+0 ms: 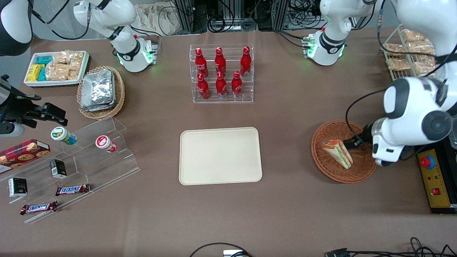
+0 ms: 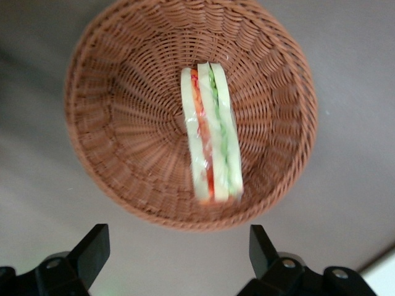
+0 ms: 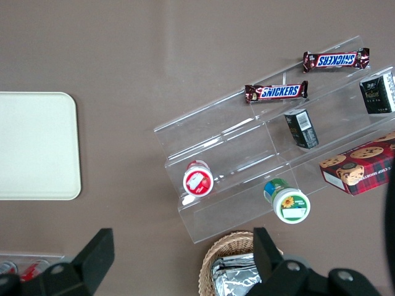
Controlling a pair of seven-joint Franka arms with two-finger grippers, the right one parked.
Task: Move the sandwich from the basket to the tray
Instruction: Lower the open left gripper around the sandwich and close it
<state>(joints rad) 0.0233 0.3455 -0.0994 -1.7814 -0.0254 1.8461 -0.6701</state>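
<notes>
The sandwich [image 1: 337,152], a white-bread wedge with green and orange-red layers in clear wrap, lies in the reddish-brown wicker basket [image 1: 323,167] toward the working arm's end of the table. In the left wrist view the sandwich [image 2: 210,135] rests on edge in the basket [image 2: 105,86]. My left gripper [image 2: 178,243] is open and empty, held above the basket; in the front view the gripper [image 1: 351,143] is mostly hidden by the arm's wrist over the basket. The cream-beige tray [image 1: 220,156] lies bare at the table's middle and also shows in the right wrist view [image 3: 34,145].
A clear rack of red bottles [image 1: 221,73] stands farther from the front camera than the tray. A yellow control box with a red button [image 1: 433,178] sits beside the basket at the table's end. A tan basket of foil packs [image 1: 101,91] and an acrylic snack shelf [image 1: 89,157] lie toward the parked arm's end.
</notes>
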